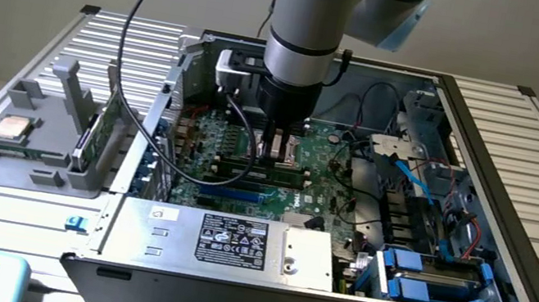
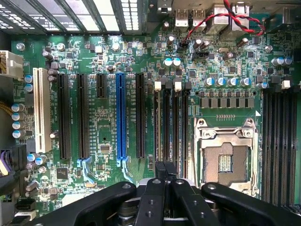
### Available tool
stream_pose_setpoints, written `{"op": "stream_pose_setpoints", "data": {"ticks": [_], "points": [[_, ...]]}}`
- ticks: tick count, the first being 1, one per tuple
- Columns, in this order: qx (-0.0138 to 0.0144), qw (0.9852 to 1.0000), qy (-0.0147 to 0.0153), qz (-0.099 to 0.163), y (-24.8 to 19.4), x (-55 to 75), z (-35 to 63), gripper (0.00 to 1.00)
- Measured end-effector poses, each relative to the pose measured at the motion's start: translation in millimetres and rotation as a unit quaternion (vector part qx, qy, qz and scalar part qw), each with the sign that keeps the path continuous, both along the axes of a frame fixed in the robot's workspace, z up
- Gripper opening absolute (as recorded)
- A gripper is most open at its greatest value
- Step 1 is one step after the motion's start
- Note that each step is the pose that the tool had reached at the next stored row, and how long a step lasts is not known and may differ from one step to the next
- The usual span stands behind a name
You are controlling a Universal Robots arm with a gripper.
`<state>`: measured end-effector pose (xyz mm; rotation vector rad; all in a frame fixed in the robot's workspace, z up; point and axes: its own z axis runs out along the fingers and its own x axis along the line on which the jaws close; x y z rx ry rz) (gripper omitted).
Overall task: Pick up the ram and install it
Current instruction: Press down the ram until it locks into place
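Step in hand, as I judged it: install, seating stage, not pickup. My gripper [image 1: 274, 160] was down inside the computer case [image 1: 490, 157], over the middle of the motherboard [image 2: 108, 117]. My fingers [image 2: 153, 200] were pressed together, with no gap and nothing clamped between them that I could see.

The ram [image 1: 263, 172] lay lengthwise in a memory slot just under my fingertips, near the middle of the motherboard. That slot is on the side toward the power supply [image 1: 221, 238], which sits along the case's near edge. I could not tell whether I was touching the stick or just above it, nor whether it was fully seated or the end latches were closed.

Judgement on the next move: it called for even, straight-down pressure on the stick's top edge, centred along its length. Any tilt would risk one end riding high or the contacts binding.

Ram look: long, thin, green stick with dark chips along its face, standing on edge and level, about as long as its slot.

In the wrist view my gripper [image 2: 165, 170] sat over the bank of memory slots [image 2: 171, 122] beside the empty processor socket [image 2: 225, 160]. The grey holder [image 1: 24, 158] sat on the table's left side in the exterior view, well apart from the case. It carried the silver processor chip [image 1: 10, 127] and the expansion card [image 1: 99, 133].
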<state>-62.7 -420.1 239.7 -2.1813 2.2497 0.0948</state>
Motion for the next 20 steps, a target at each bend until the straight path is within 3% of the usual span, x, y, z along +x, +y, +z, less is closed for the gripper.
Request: {"op": "stream_pose_setpoints", "data": {"ticks": [20], "points": [[-0.0001,1.0000,-0.0029,0.003,-0.3,0.0,-10.4,0.09]]}}
